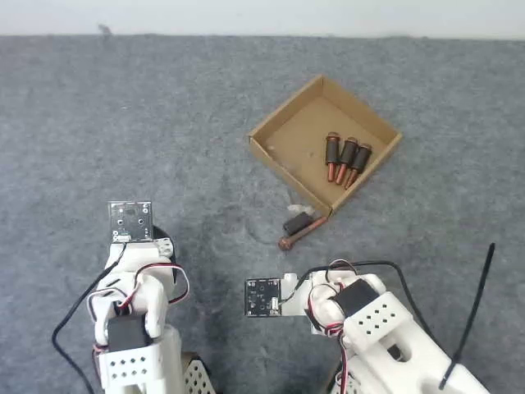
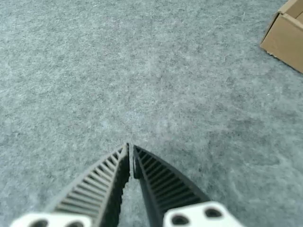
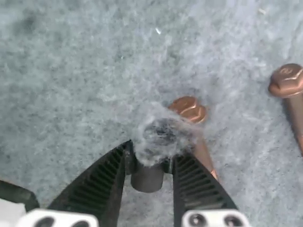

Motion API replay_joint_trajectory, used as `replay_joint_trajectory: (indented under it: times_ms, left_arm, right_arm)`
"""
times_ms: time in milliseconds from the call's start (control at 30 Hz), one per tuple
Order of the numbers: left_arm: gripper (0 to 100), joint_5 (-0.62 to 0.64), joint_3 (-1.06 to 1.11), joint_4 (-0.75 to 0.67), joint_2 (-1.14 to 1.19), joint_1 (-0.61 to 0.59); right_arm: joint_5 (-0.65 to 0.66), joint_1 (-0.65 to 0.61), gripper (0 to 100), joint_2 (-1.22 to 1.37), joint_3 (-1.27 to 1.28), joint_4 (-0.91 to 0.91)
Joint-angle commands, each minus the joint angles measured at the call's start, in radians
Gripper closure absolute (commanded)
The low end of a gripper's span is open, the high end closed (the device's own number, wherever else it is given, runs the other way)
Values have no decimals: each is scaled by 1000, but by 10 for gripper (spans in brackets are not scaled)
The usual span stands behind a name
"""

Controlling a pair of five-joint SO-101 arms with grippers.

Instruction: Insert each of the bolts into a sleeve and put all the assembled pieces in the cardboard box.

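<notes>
The right gripper (image 3: 150, 155) squeezes a dark sleeve (image 3: 147, 180). Hold it still, then aim its hole at the bolt (image 3: 190, 109) beside it. The left gripper (image 2: 131, 150) is closed and empty.

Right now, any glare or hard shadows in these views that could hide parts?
High view: even light, soft shade along the cardboard box walls, three assembled pieces inside lit. Left wrist view: flat light on the grey mat, no glare near the left hand. Right wrist view: highlights on the copper bolt head; a grey fuzzy patch hides the top of the sleeve in the right hand.
</notes>
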Motion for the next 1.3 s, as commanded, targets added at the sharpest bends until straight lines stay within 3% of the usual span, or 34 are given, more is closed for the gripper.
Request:
replay_joint_trajectory:
  times_ms: [0,433,733,900,1067,1200,1267]
  left_arm:
    - [991,-3,-10,2,-12,-3]
    - [991,-3,-10,8,-12,-5]
    - [991,-3,-10,6,-12,-8]
    - [991,-3,-10,3,-12,-6]
    - [991,-3,-10,3,-12,-5]
    - [991,0,-10,3,-12,-3]
    - [991,2,-10,3,-12,-3]
  right_arm:
    - [-29,-2,852,16,-18,13]
    - [-91,-2,992,521,-284,19]
    - [-333,36,991,374,-325,110]
    - [-473,205,991,193,-385,220]
    - [-497,426,991,91,-382,232]
    - [-519,576,990,91,-331,153]
    - [-589,630,990,91,-282,51]
